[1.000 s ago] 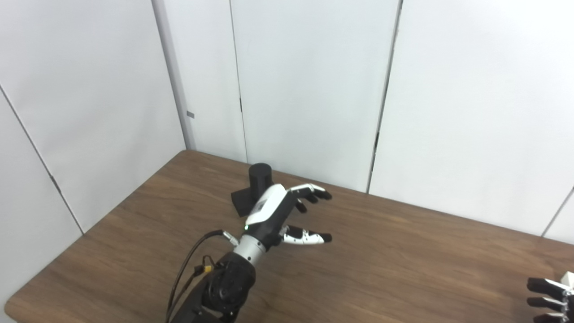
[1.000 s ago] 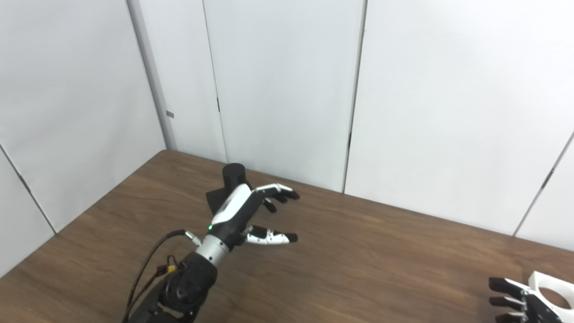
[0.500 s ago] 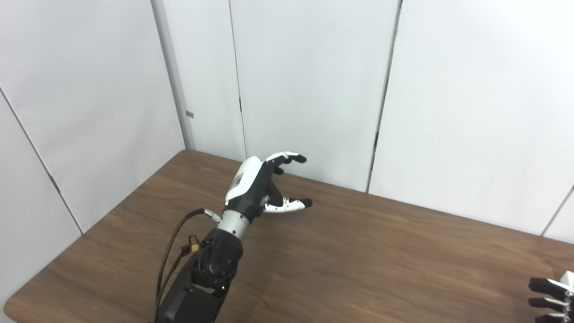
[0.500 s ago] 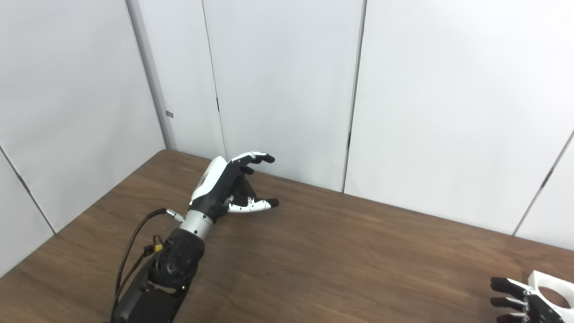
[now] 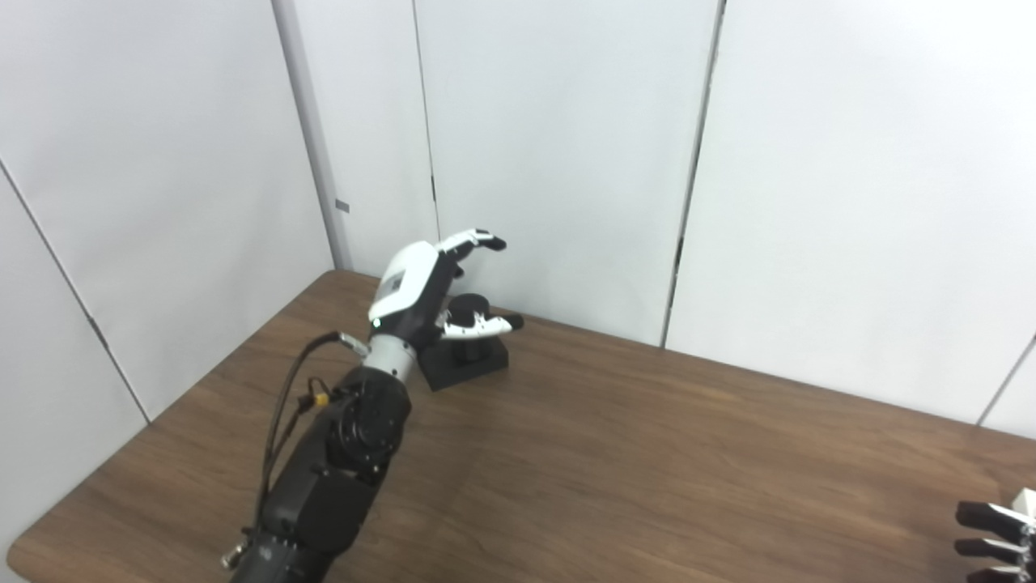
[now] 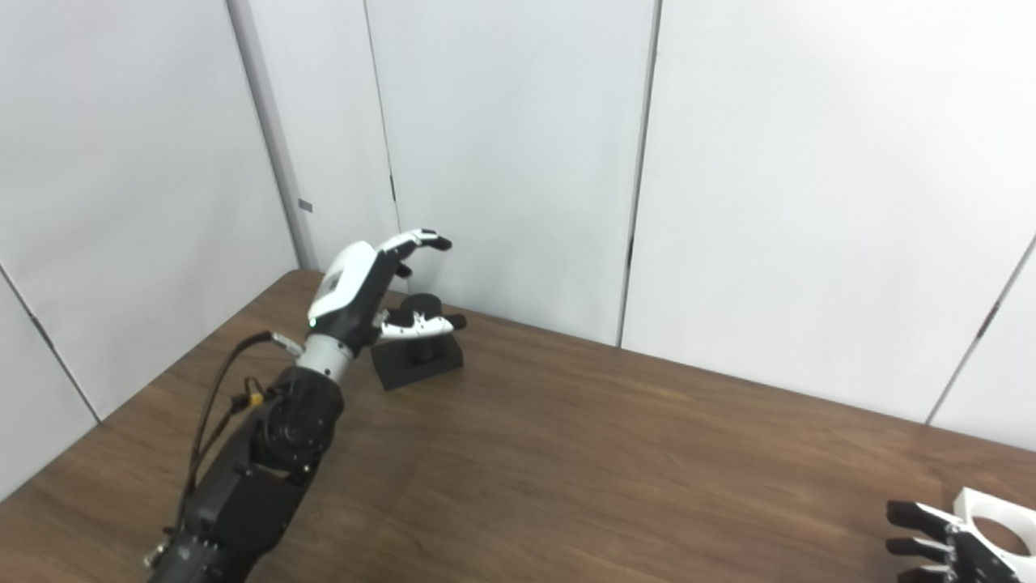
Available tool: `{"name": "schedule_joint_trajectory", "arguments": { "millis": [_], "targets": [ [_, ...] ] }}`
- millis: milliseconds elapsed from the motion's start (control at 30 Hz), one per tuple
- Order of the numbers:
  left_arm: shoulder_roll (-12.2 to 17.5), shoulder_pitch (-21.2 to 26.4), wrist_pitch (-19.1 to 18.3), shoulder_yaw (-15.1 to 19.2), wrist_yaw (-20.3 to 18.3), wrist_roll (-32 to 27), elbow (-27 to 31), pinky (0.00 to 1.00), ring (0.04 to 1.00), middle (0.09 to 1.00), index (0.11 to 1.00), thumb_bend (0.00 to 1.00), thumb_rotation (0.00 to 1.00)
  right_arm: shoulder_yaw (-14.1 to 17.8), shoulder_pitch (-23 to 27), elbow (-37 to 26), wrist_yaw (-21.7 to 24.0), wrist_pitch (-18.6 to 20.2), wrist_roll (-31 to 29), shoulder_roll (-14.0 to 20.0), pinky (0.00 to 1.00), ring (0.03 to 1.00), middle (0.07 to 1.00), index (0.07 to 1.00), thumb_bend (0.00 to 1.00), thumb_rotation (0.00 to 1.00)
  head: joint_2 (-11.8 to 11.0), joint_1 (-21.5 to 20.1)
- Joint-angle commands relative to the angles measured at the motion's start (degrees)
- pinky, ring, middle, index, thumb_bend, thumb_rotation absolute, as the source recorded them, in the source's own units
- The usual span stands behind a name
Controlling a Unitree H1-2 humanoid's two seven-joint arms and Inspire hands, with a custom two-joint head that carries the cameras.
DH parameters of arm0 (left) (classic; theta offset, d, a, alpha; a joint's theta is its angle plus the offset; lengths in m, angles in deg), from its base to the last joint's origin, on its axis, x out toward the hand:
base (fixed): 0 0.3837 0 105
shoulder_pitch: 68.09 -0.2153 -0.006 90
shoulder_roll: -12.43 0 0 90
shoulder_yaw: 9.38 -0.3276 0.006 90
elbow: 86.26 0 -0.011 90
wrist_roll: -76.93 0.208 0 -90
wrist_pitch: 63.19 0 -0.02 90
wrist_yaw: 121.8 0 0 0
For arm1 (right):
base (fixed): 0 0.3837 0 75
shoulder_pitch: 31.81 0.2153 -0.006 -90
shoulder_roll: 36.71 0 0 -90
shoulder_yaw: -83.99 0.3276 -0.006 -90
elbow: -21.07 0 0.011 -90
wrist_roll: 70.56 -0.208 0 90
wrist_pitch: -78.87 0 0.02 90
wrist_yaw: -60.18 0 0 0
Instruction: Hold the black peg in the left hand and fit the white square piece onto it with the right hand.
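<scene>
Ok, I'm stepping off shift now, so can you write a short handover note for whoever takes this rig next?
Left hand: open, raised beside the black peg, thumb in front of it, not gripping.
Right hand: at the lower right edge, fingers against the white square piece; whether it grips it cannot be told.
Black peg: upright on its square base at the far left of the table.
Done: nothing fitted.
Left: grasp the peg, bring the white piece over, fit it on.

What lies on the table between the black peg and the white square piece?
Nothing: in the right eye view, only bare wooden table stretches from the black peg at the far left to the white square piece by the right hand at the lower right.
</scene>
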Motion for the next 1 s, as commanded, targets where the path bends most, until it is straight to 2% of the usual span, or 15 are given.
{"name": "schedule_joint_trajectory", "arguments": {
  "millis": [0, 167, 300, 400, 533, 967],
  "targets": [
    [1.35, 3.21, -0.85, 0.36, 1.35, 0.90, 0.41, 0.69, 0.876, 0.891, 0.765, 0.88, 0.20, 0.50, 1.53, -1.74, -0.20, -1.36, -0.19, 0.73, 0.46, 0.621, 0.706, 0.684, 0.62, 0.01, 0.08, -0.02],
    [2.28, 4.78, -3.74, 0.50, 1.87, 2.37, -0.48, 0.65, 0.848, 0.897, 0.761, 0.95, 0.26, 0.52, 1.44, -1.94, 0.00, -1.71, -0.61, 0.82, 0.46, 0.623, 0.704, 0.682, 0.62, 0.01, 0.44, -0.24],
    [3.37, 5.78, -6.82, -0.12, 0.94, 3.98, -1.19, 0.71, 0.885, 0.921, 0.771, 0.99, 0.28, 0.58, 1.32, -2.42, -0.01, -1.55, -0.54, 0.86, 0.46, 0.615, 0.700, 0.678, 0.62, 0.00, 0.63, -0.28],
    [4.66, 6.45, -7.94, -1.09, 0.23, 4.58, -2.81, 0.84, 0.939, 0.951, 0.788, 1.00, 0.31, 0.68, 1.12, -2.85, 0.07, -0.92, -0.64, 0.81, 0.45, 0.607, 0.698, 0.675, 0.62, 0.00, 0.64, -0.27],
    [5.66, 6.95, -8.89, -2.20, 0.06, 5.05, -5.07, 0.78, 0.916, 0.950, 0.782, 1.00, 0.36, 0.75, 1.12, -2.77, 0.32, -0.79, -0.88, 0.99, 0.45, 0.600, 0.695, 0.674, 0.63, 0.01, 0.78, -0.40],
    [8.30, 8.56, -13.82, -6.67, -1.39, 8.23, -11.58, 0.88, 1.000, 1.000, 0.840, 1.00, 0.54, 1.11, 0.89, -3.08, 0.28, -1.34, -1.04, 0.99, 0.44, 0.594, 0.693, 0.674, 0.63, 0.00, 1.23, -0.35]
  ]
}}
